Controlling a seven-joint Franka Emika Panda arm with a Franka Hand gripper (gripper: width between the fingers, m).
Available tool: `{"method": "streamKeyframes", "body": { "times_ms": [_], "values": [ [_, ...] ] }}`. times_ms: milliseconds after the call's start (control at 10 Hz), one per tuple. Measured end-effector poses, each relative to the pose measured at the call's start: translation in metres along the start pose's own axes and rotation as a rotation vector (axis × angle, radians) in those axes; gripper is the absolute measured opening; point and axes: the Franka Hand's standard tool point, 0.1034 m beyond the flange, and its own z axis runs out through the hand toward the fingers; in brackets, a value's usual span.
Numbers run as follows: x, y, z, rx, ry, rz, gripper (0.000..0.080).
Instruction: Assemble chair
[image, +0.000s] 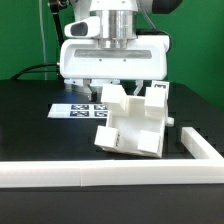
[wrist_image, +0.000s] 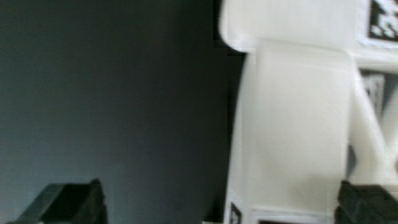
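One partly built chair (image: 133, 125) under one hand (image: 112, 92), gripper open.

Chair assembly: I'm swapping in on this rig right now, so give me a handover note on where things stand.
Gripper: just above the white matte plastic chair assembly, fingers straddling its top; they are open, not gripping it.
Chair assembly: tilted on the black table, beside the marker board, behind the long white border rail.
Done: several panels joined into one block.
Left: no loose parts in view; remaining steps unclear.

Black table (image: 25, 115) with chair (image: 132, 125), marker board (image: 75, 108), border rail (image: 110, 176).
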Motion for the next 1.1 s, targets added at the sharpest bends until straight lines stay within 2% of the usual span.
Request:
{"method": "streamKeyframes", "body": {
  "times_ms": [400,700,900,1100],
  "values": [
    [-0.001,0.001,0.0,0.001,-0.007,0.001,0.0649],
    [0.03,-0.001,-0.026,0.041,-0.023,0.026,0.0649],
    [0.052,-0.006,-0.04,0.058,-0.009,0.03,0.0649],
    [0.052,-0.006,-0.04,0.056,-0.007,0.03,0.0649]
  ]
}}
